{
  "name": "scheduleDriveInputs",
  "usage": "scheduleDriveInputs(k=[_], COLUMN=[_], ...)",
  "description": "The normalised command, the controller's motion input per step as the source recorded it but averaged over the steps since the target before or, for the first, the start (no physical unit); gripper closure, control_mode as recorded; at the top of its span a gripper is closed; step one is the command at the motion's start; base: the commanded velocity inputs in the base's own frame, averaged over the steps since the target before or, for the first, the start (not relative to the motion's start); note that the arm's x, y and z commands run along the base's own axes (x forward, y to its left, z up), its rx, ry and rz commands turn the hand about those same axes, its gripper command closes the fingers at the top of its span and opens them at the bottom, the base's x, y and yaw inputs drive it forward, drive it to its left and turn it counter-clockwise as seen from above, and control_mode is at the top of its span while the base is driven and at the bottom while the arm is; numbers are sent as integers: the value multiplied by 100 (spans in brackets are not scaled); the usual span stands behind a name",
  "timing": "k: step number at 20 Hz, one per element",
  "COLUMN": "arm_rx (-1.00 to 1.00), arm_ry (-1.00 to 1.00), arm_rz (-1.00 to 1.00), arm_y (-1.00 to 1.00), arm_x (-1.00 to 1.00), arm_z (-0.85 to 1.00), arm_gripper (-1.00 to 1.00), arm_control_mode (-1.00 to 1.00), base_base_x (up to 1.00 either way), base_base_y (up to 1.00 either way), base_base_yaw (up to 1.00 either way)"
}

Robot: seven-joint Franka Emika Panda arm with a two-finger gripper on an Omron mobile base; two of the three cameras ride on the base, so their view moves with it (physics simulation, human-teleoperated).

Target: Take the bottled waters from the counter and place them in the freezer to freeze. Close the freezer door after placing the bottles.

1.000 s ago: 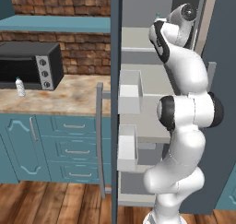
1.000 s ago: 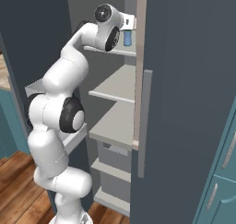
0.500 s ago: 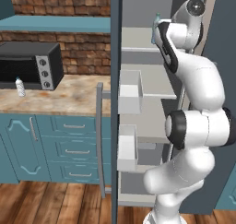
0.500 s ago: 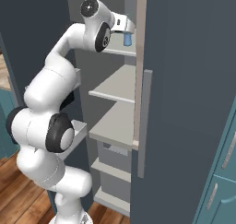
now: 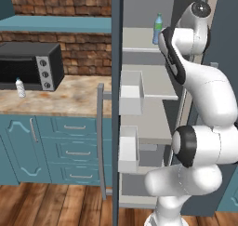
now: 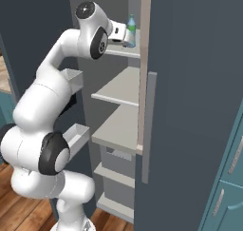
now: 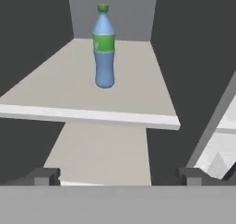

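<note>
the blue bottle (image 7: 104, 48) stands upright on the upper freezer shelf (image 7: 138, 98). the gripper (image 7: 117, 174) is wide open and holds nothing.

Your arm (image 5: 204, 104) is a chain of glossy white, rounded shells; each link swells like a smooth capsule and tapers into the next; between the links you see dark, near-black joint bands, and round black caps close off the joint ends, one low on the arm (image 6: 51, 159) and one near the top with a small pale centre; the lowest link is a fat white bulb; the hand is a white block with a dark face; the gripper (image 7: 118, 174) ends in two small dark grey, square-edged finger tips (image 7: 46, 174); no cables or markings are plain to you.
</note>
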Motion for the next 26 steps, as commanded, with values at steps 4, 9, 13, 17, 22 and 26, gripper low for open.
scheduleDriveInputs(k=[4,9,13,17,22,26], arm_rx=[5,6,11,12,3,0], arm_ry=[10,16,11,11,21,30], arm_rz=[0,0,0,2,1,0], arm_y=[41,18,1,3,10,2], arm_x=[-95,-87,-72,-49,-51,-42], arm_z=[0,-8,-39,-57,-43,-43], arm_gripper=[-100,-100,-100,-100,-100,-100], arm_control_mode=[-100,-100,-100,-100,-100,-100], base_base_x=[0,0,0,0,0,0], base_base_y=[0,0,0,0,0,0], base_base_yaw=[0,0,0,0,0,0])
